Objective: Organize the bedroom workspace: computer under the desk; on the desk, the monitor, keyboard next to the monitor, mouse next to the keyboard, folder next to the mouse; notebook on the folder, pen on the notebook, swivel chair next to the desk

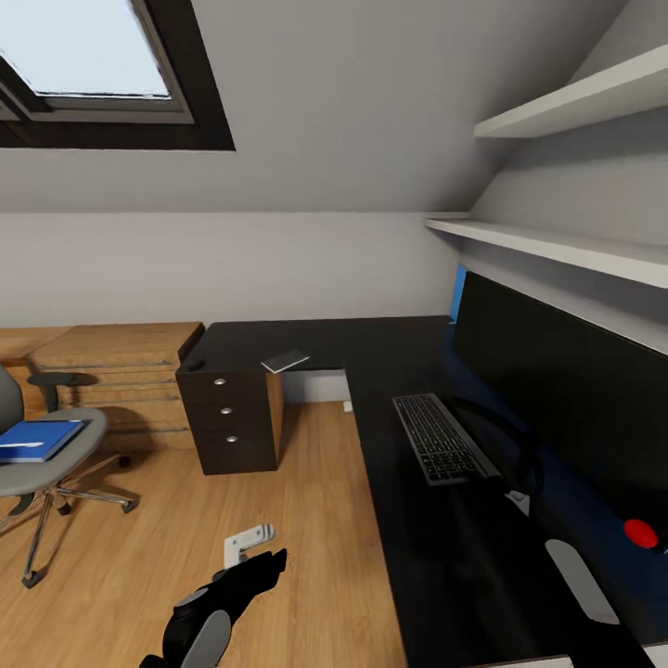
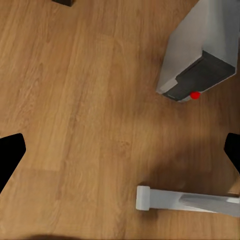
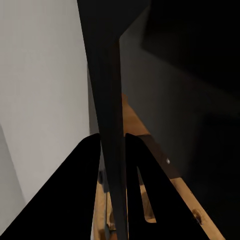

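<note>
Nearest, the left gripper (image 1: 264,561) hangs low over the wood floor (image 1: 306,520) beside the desk (image 1: 417,557). In the left wrist view its fingers (image 2: 10,155) stand far apart at the picture's edges with bare planks between them, so it is spread wide and carries nothing. A pale grey box with a dark end and a red dot (image 2: 200,55) and a white bar (image 2: 175,198) also show over that floor; what they belong to is not clear.

The right gripper (image 3: 112,137) has its two black fingers (image 3: 90,190) pressed against either face of a thin dark panel, apparently the monitor (image 1: 557,390), clamping its edge. The monitor stands on the desk along the wall, under two white shelves (image 1: 557,246). The keyboard (image 1: 441,436) lies on the desk just in front of it.

Farther on, the notebook (image 1: 285,360) rests on the desk's corner above the drawer pedestal (image 1: 227,422). Well apart, out on the floor, the chair (image 1: 56,459) carries the folder (image 1: 37,438) on its seat. Behind it a wooden dresser (image 1: 121,366) stands against the wall, below a skylight (image 1: 83,46).
</note>
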Controlling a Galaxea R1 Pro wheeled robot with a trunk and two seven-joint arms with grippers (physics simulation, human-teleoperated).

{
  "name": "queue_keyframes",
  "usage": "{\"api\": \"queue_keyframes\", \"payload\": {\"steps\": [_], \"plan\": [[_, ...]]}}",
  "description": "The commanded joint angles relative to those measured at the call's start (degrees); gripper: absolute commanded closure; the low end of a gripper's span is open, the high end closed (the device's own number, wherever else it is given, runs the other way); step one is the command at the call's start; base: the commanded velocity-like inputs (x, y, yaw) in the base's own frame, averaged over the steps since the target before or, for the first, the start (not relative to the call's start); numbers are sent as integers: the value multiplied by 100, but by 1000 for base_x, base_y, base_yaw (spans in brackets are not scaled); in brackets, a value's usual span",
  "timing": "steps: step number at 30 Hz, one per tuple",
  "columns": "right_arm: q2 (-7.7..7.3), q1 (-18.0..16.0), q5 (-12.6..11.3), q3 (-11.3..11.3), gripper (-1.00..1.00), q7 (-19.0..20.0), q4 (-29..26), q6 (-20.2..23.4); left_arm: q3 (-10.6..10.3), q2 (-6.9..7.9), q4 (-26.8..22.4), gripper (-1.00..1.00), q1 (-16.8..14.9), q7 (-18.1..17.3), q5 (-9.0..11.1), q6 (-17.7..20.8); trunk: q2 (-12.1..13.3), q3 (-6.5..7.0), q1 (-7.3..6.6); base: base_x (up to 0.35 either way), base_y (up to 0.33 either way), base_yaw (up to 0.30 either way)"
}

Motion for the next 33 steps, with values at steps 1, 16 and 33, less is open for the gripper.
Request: {"api": "queue_keyframes", "payload": {"steps": [1, 16, 33], "plan": [[2, -8, -27, -12, 100, 21, 2, 33, 8, 0, -9, -100, -6, 59, 61, 2, -46, -25, 23, 0, 0, 0], [3, -6, -21, -9, 100, 24, 1, 33, 45, -4, -10, -100, -6, 59, 67, 4, -447, -205, 243, 0, 0, 0], [3, -5, -20, -4, 100, 21, 1, 31, 45, -2, -27, -100, -6, 59, 67, 5, -808, -366, 440, 0, 0, 0]]}}
